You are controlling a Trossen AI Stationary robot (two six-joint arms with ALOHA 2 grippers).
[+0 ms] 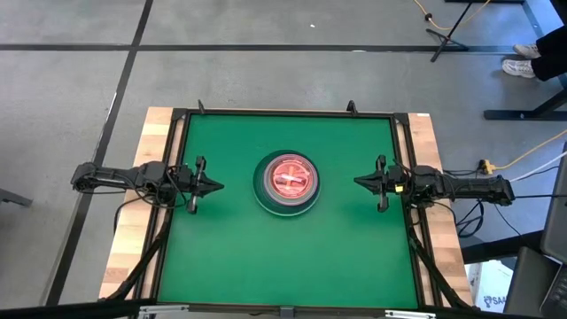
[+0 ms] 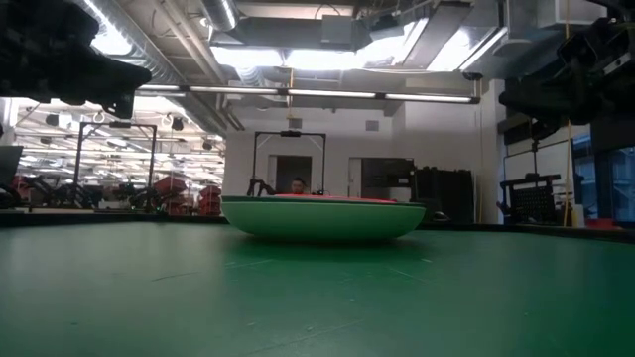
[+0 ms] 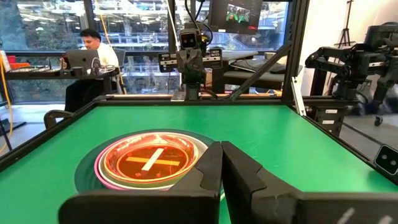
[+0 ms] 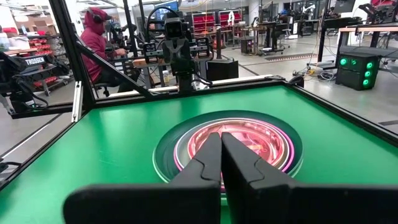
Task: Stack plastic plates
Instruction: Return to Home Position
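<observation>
Open green table (image 1: 230, 257) is surrounding the plates (image 1: 286, 183), stacked at its centre. The left end effector (image 1: 218, 186) and right end effector (image 1: 358, 182) are flanking them, well apart, fingers together.

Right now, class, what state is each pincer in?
Left pincer: shut, holding nothing.
Right pincer: shut, holding nothing.

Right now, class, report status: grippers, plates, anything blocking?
Plates stacked mid-table. Left gripper shut, right gripper shut, either side, apart from plates. Nothing blocking.
</observation>
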